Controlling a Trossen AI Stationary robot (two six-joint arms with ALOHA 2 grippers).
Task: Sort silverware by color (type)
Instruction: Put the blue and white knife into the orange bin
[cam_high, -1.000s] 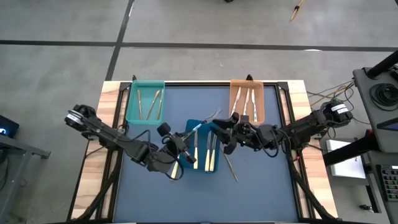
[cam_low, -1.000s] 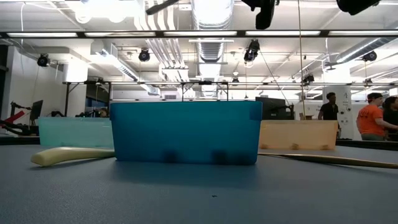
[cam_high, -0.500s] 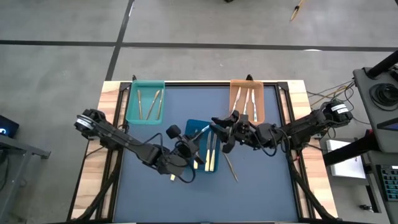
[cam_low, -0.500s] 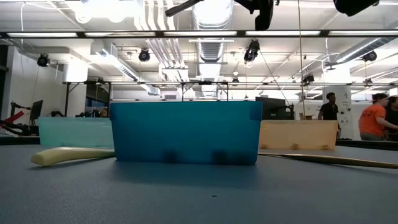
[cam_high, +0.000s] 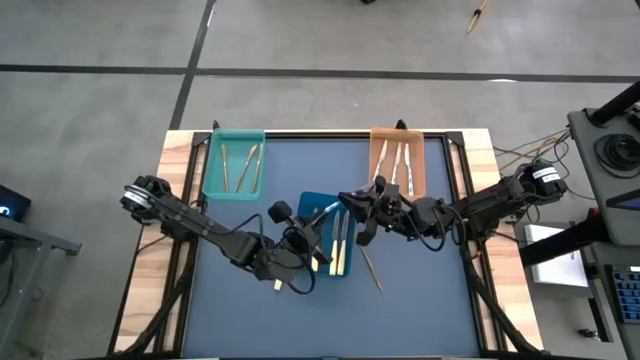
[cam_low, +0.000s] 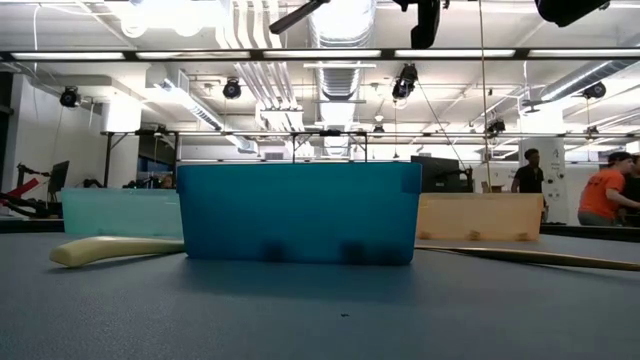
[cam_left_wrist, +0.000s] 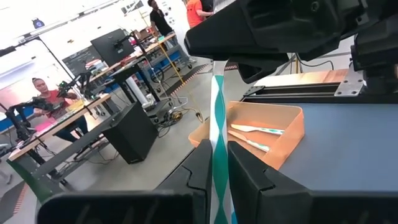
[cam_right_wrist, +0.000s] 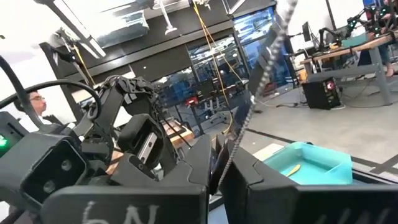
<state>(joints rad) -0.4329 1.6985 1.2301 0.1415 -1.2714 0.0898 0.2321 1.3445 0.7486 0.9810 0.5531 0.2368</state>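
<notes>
Three trays: teal tray (cam_high: 233, 165) with three utensils, orange tray (cam_high: 398, 162) three, blue tray (cam_high: 328, 236) about three. Left gripper (cam_high: 312, 225) and right gripper (cam_high: 352, 204) each pinch the same pale-blue utensil (cam_high: 326, 207) over the blue tray. One gold-tan utensil (cam_high: 372, 268) on the table (cam_high: 430, 300).

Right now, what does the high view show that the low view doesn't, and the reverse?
Only the high view: silverware lying inside the teal tray, blue tray and orange tray, plus the left gripper and right gripper together over the blue tray with a slim utensil between them. Only the low view: people in the room behind. Both: all three trays and the loose utensil on the mat beside the blue tray.
</notes>
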